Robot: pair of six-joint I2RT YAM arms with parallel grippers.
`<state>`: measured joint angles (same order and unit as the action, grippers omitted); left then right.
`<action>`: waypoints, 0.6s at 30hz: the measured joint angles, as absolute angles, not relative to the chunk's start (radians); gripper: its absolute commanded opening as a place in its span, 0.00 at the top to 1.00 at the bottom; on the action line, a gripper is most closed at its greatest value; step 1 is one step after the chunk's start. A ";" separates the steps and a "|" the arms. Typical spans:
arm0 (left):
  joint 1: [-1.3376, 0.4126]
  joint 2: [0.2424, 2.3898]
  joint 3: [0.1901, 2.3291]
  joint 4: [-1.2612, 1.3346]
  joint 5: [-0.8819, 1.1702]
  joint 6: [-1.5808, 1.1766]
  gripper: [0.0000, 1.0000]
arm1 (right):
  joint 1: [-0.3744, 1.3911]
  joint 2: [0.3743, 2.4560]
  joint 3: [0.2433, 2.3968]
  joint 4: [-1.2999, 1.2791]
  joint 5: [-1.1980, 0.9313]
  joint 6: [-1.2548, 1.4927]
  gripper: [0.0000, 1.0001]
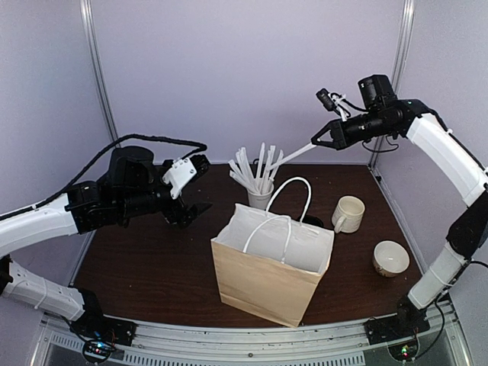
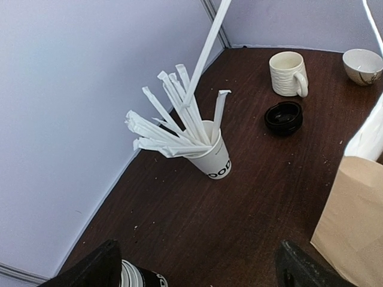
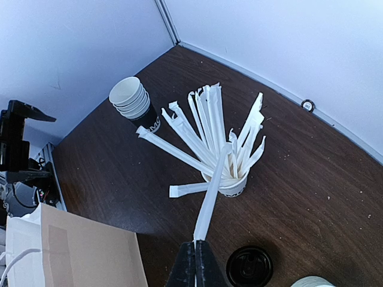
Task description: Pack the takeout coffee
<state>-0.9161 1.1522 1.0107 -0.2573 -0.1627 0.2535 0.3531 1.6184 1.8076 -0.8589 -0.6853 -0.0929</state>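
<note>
White paper first: saw one long wrapped stick (image 1: 293, 155) squeezed tight in the closed right gripper (image 1: 314, 143), high up at 1 o'clock from the brown bag (image 1: 263, 282), with its far tip among the others at the cup of sticks (image 1: 260, 200). Feared a snag there: could have dragged more sticks out, or tipped that light cup right over. Feared a slip too, being held only by the very end. Could have bumped the tall bag handles on the way across, and maybe knocked the bag flat. Found only loose black lids lying on the table (image 1: 145, 259) just behind the bag at 1 o'clock, no coffee cup under them, touched by nothing, not yet packed. Saw the left gripper (image 1: 197, 189) spread wide and holding nothing, at 10 o'clock, hanging over the stack of cups (image 3: 134, 98). Might have grabbed the wrong cup from there. Noticed a cream mug (image 1: 348, 213) at 2 o'clock and a small bowl (image 1: 390, 258) at 3 o'clock, near the lids. Had little room to reach in between the bag, mug and sticks.
</note>
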 measured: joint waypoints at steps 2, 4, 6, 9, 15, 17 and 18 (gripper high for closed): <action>-0.916 1.152 1.011 -0.257 -0.179 0.265 0.07 | 0.353 1.587 1.808 -0.885 -0.678 -0.104 1.00; -0.913 1.152 1.011 -0.255 -0.191 0.273 0.07 | 0.352 1.547 1.808 -0.900 -0.671 -0.107 1.00; -0.898 1.152 1.010 -0.253 -0.199 0.278 0.07 | 0.348 1.505 1.807 -0.904 -0.669 -0.107 1.00; -0.858 1.153 1.009 -0.244 -0.201 0.278 0.07 | 0.339 1.433 1.805 -0.904 -0.672 -0.107 1.00; -0.791 1.153 0.988 -0.195 -0.202 0.263 0.07 | 0.314 1.328 1.800 -0.911 -0.731 -0.113 1.00; -0.784 1.157 0.982 -0.181 -0.202 0.256 0.07 | 0.311 1.312 1.804 -0.931 -0.768 -0.125 1.00; -0.784 1.159 0.981 -0.177 -0.202 0.252 0.07 | 0.311 1.309 1.814 -0.944 -0.790 -0.129 1.00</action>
<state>-0.7841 1.1595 0.9813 -0.1768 -0.2016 0.2516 0.3115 1.3087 1.8141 -0.9440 -0.7902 -0.1291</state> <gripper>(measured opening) 0.932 0.003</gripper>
